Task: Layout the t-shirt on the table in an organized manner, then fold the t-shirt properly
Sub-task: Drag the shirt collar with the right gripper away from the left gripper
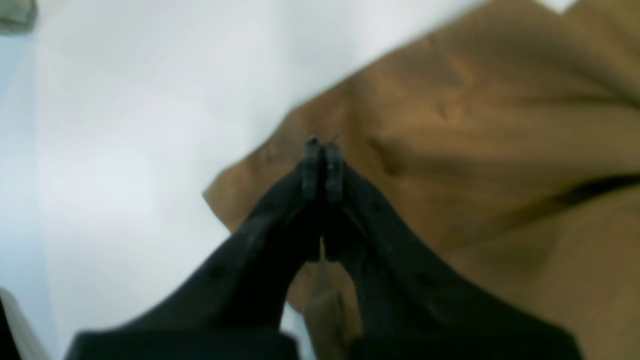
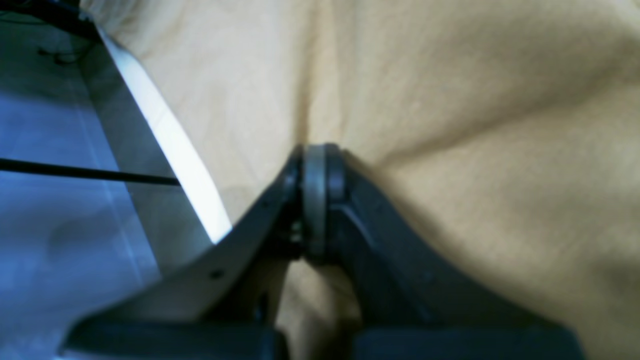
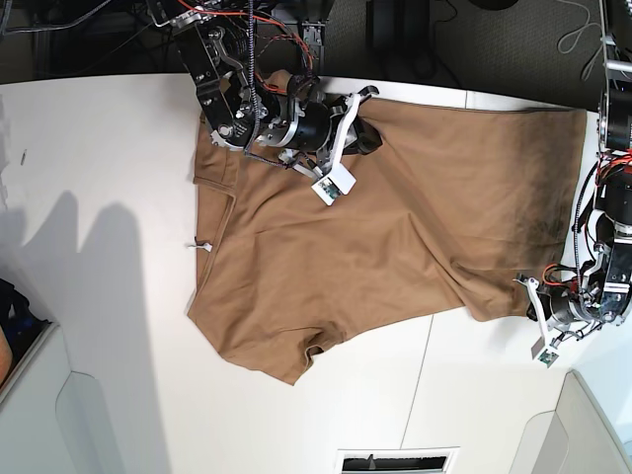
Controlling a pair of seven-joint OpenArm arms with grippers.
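base: tan t-shirt (image 3: 395, 207) spread flat on the white table (image 3: 109, 178), wrinkled. right gripper (image 3: 360, 123) at its far edge, left gripper (image 3: 530, 296) at the near-right corner. left wrist: blurry, jaws closed, cloth in the jaws. right wrist: jaws pinched on a soft fold, cloth fills most of the frame.

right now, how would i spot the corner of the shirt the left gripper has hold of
Start at the white table and find the tan-brown t-shirt spread across it. In the base view follow its lower edge to the right end, where the cloth narrows to a point. There the left gripper is pinched shut on it, beside bare table, whereas the right gripper holds cloth at the shirt's far edge.
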